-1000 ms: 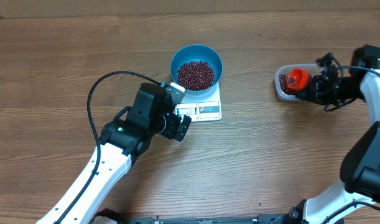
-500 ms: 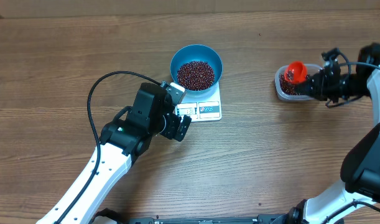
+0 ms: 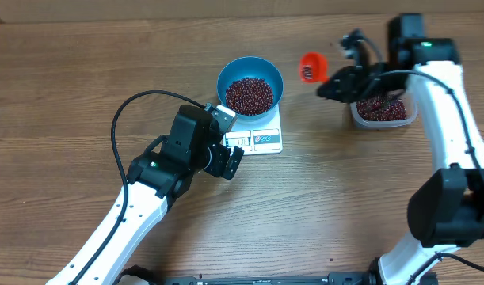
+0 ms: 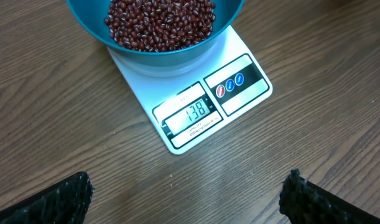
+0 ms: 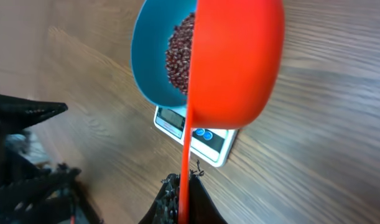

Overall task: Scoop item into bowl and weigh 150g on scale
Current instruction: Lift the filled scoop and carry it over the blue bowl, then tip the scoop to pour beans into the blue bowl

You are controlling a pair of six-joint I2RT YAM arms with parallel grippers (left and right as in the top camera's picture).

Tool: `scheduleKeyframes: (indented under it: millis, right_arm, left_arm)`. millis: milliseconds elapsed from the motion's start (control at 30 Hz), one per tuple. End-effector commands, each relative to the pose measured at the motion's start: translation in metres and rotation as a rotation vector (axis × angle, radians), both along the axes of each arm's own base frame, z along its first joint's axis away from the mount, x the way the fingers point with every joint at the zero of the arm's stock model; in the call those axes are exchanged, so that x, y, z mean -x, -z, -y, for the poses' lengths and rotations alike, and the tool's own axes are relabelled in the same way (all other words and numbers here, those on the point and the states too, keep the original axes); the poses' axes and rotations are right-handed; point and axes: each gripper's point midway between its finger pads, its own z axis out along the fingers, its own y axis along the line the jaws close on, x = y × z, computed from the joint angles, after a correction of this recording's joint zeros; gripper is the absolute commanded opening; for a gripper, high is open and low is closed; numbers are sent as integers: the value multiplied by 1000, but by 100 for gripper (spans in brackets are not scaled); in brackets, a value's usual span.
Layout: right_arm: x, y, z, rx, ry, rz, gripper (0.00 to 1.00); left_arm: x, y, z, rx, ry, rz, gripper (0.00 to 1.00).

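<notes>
The small dark red-brown beans (image 3: 249, 95) lie heaped in the round deep blue bowl (image 3: 226, 79), just above the middle of the overhead view. The bowl stands on the flat white rectangular kitchen scale (image 3: 265, 140), whose display in the left wrist view reads 138, so by my judgement only a small top-up is wanted.

Up and to the right of the bowl, a round red plastic scoop (image 3: 310, 66) hangs over the bare wooden table (image 3: 67, 79), between the bowl and a clear rectangular plastic container (image 3: 356, 117) of more beans at the right edge. The right gripper (image 3: 337, 83) is clenched on the scoop's thin handle. The right wrist view shows only the scoop's outer wall, so how much it carries I cannot tell.

The left gripper (image 3: 230, 158) stands released, jaws wide and holding nothing, just below and left of the scale's front edge.

The chief risk is overshoot: a full scoop tipped at once would likely pass the target. Beans may also fall on the table if the scoop tilts before it is over the bowl. A knock from the scoop could shift the bowl, and a nudge from the left gripper could upset the reading.
</notes>
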Motion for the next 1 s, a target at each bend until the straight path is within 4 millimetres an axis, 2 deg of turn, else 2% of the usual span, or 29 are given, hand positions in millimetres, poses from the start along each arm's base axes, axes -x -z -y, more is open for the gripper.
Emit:
scheduleKeyframes:
  millis: [0,167,400,600,733,967]
  right_arm:
    - [-6,-1,-19,85,2,32,4]
    - [-13,9,-45,234,14,98,4]
    - [-26,13,-65,502,38,272,4]
    - [-33,6,-65,736,90,413,4]
    - [-33,1,-70,802,80,468,4]
    - [-32,0,-76,799,61,482,4]
  left_arm:
    - [-1,3,-2,-9,-5,-2,100]
    - [-1,3,-2,-9,-5,-2,100]
    - [-1,3,-2,-9,-5,-2,99]
    - [-1,3,-2,-9,-5,-2,100]
    - [-1,3,-2,-9,-5,-2,99]
    - [-1,3,-2,-9,-5,-2,100]
